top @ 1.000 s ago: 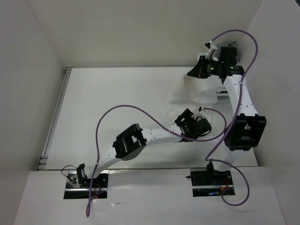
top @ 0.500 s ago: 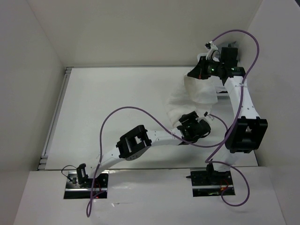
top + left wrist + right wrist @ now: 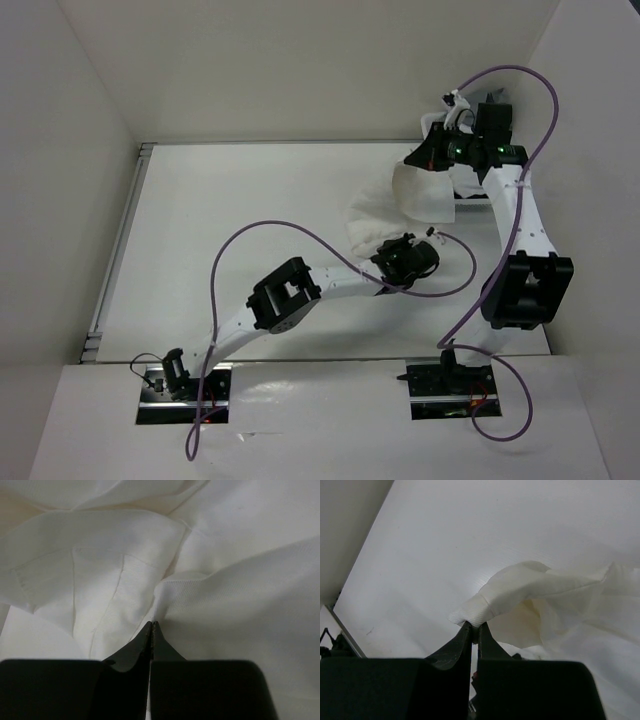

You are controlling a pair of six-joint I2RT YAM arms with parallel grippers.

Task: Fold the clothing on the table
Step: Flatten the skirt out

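Right of centre on the tabletop [image 3: 250,200] the skirt [image 3: 375,218] lay bunched, right claw [image 3: 472,626] shut on a raised banded edge, left claw [image 3: 151,625] shut on a near fold; grasp looked done, next likely needed the 2 pulling apart to flatten it.
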